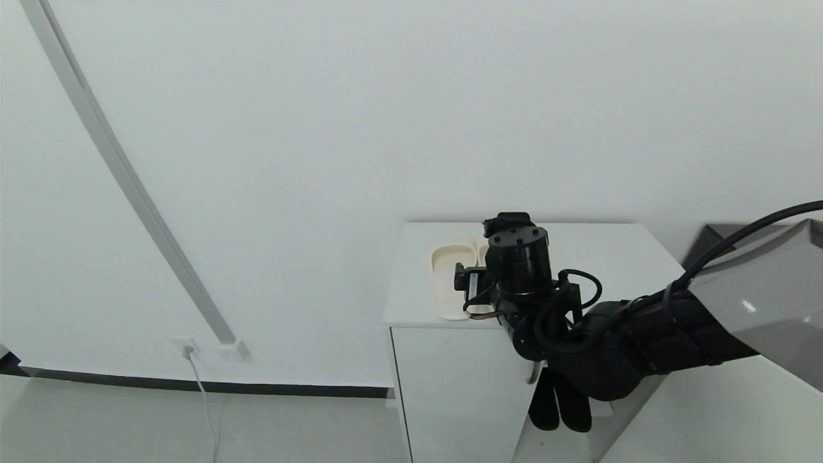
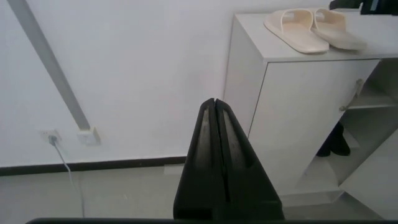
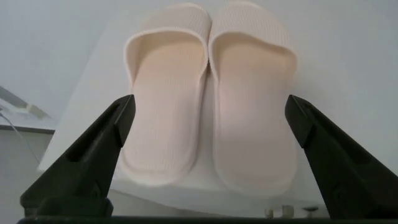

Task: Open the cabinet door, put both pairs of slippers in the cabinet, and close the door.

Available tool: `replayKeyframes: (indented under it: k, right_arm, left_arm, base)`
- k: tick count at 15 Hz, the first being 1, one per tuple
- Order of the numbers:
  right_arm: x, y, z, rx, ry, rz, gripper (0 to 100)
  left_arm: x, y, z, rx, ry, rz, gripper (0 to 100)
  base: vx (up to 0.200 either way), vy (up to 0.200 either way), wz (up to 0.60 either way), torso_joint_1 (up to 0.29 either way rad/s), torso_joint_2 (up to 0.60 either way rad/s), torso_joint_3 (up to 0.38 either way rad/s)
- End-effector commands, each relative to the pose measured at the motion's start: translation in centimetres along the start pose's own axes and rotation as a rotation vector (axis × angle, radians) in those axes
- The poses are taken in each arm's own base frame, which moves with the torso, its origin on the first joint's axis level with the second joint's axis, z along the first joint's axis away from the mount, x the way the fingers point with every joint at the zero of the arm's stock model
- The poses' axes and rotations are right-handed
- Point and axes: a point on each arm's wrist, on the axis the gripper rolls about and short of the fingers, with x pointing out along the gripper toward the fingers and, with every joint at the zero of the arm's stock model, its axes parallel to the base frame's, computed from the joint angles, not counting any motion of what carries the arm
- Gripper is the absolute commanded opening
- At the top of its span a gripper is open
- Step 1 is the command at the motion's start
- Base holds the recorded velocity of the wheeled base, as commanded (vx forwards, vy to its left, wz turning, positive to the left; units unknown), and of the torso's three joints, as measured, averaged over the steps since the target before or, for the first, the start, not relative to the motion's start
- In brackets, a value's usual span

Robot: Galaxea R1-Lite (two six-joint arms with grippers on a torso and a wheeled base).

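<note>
Looking down from the head camera, I have the right arm over the top of the white cabinet (image 1: 611, 257), which stands against the wall. The cream slippers (image 1: 450, 276) lie side by side on that top, near its front edge and towards the robot's left. In the right wrist view the right fingers (image 3: 87, 155) are spread wide and released, one on each outer side of the cream pair, gripping nothing; I can't tell whether they touch the top. The left fingers (image 2: 208, 155) are clenched tight together with nothing between them, held low and well apart from the cabinet, off to its left side. The cabinet's left front panel is closed, with a small handle (image 2: 357, 93) at its inner edge. The right side stands open, showing a shelf (image 2: 379, 102). The black slippers (image 1: 559, 405) sit inside, below that shelf, in the lower compartment. Off to the left, a wall socket (image 1: 186, 350) has a cable running down to the floor (image 1: 96, 424).
</note>
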Motion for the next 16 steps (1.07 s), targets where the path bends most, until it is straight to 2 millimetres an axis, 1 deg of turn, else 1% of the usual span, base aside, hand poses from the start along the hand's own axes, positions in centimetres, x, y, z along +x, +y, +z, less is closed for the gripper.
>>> replayKeyframes:
  k: [1, 4, 6, 10, 12, 16]
  right_arm:
    - [0.7, 0.1, -1.7, -0.027, 0.033, -0.002, 100]
    - [1.9, 0.7, -2.5, -0.030, 0.040, -0.001, 100]
    - [3.2, 0.9, -2.9, -0.026, 0.033, -0.008, 100]
    - [5.7, 0.3, -3.5, -0.033, 0.036, -0.013, 100]
    - [6.9, 0.0, -3.6, -0.025, 0.028, -0.029, 100]
    - [8.5, -0.2, -3.1, -0.032, 0.005, -0.018, 100]
  left_arm:
    - [0.0, 0.0, 0.0, 0.000, 0.002, 0.002, 0]
    - [0.0, 0.0, 0.0, 0.000, 0.002, 0.002, 0]
    - [0.0, 0.0, 0.0, 0.000, 0.002, 0.002, 0]
    - [0.0, 0.0, 0.0, -0.002, 0.002, 0.002, 0]
    - [0.0, 0.0, 0.0, -0.002, 0.002, 0.003, 0]
    - [0.0, 0.0, 0.0, -0.002, 0.002, 0.003, 0]
  base:
    - [0.000, 0.000, 0.00, 0.000, 0.00, 0.000]
    - [0.000, 0.000, 0.00, 0.000, 0.00, 0.000]
    - [0.000, 0.000, 0.00, 0.000, 0.00, 0.000]
    - [0.000, 0.000, 0.00, 0.000, 0.00, 0.000]
    - [0.000, 0.000, 0.00, 0.000, 0.00, 0.000]
    - [0.000, 0.000, 0.00, 0.000, 0.00, 0.000]
